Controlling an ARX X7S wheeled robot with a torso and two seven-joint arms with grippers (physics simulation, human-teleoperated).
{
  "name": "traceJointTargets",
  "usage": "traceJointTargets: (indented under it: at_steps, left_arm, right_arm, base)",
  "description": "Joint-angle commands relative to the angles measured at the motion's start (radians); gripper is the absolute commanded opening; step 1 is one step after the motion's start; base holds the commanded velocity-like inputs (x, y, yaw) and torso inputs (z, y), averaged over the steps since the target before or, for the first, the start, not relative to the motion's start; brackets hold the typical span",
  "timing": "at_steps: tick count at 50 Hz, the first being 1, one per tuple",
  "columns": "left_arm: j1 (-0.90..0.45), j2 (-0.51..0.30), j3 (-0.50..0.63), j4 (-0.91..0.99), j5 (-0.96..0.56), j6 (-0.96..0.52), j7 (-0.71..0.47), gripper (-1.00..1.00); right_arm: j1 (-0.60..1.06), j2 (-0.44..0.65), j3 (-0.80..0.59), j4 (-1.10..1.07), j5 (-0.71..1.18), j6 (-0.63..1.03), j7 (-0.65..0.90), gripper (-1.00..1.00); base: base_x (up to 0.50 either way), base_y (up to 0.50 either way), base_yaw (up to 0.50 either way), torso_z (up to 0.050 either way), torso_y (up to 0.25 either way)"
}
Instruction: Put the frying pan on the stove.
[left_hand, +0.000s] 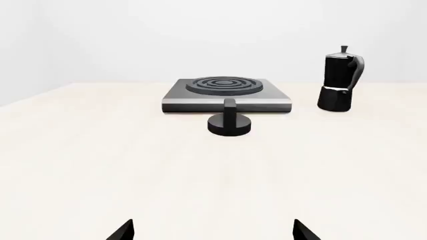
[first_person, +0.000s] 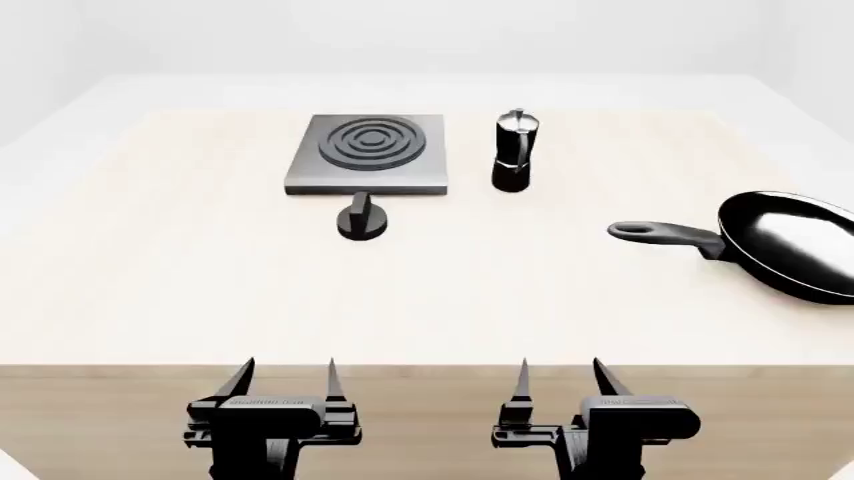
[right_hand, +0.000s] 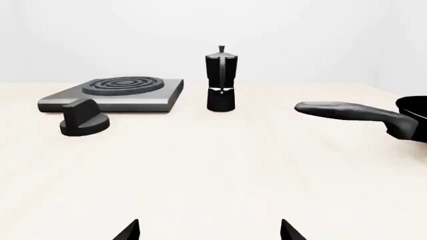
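Head view: we look forward and down from above the near table edge (first_person: 427, 345), taking in the whole tabletop. Both wrist views sit low near that edge, facing level across the surface. Left wrist view faces the stove (left_hand: 227, 94) head-on, knob (left_hand: 229, 122) in front, moka pot (left_hand: 341, 79) beside it. Right wrist view sees the same three obliquely, plus the frying pan (right_hand: 373, 116) handle. All three views share stove, knob, moka pot.

Upright black-and-silver moka pot (first_person: 514, 152) and small round black knob (first_person: 360, 220) apart on pale table (first_person: 200, 290)
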Motion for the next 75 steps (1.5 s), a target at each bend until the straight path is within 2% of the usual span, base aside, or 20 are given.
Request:
traceJointTargets:
  at_steps: [1, 7, 13, 20, 38, 75]
  left_arm:
    - [0.0, -0.011, 0.009, 0.047, -0.039, -0.067, -0.028, 1.0]
    - [0.02, -0.037, 0.026, 0.147, -0.036, -0.1, -0.086, 1.0]
    - [0.04, -0.054, 0.053, 0.229, -0.042, -0.141, -0.097, 1.0]
    - [0.055, -0.07, 0.064, 0.291, -0.052, -0.164, -0.112, 1.0]
    - [0.093, -0.099, 0.081, 0.399, -0.085, -0.183, -0.136, 1.0]
    - [0.083, -0.134, 0.114, 0.364, -0.126, -0.16, -0.181, 1.0]
  right_arm:
    - [-0.014, 0.014, -0.015, -0.028, 0.01, -0.001, 0.035, 1.0]
    - [-0.039, 0.034, -0.052, -0.128, 0.022, 0.043, 0.062, 1.0]
    - [-0.074, 0.054, -0.06, -0.292, 0.068, 0.112, 0.067, 1.0]
    - [-0.09, 0.072, -0.065, -0.373, 0.106, 0.152, 0.072, 1.0]
    - [-0.1, 0.1, -0.087, -0.465, 0.143, 0.181, 0.095, 1.0]
    - [-0.097, 0.139, -0.116, -0.485, 0.186, 0.174, 0.139, 1.0]
  base:
    - [0.0, 0.0, 0.0, 0.0, 0.0]
    - [0.0, 0.0, 0.0, 0.0, 0.0]
    - [0.0, 0.0, 0.0, 0.0, 0.0]
    - [0.01, 0.0, 0.0, 0.0, 0.0]
    - [0.24, 0.0, 0.0, 0.0, 0.0]
    - [0.3, 0.0, 0.0, 0.0, 0.0]
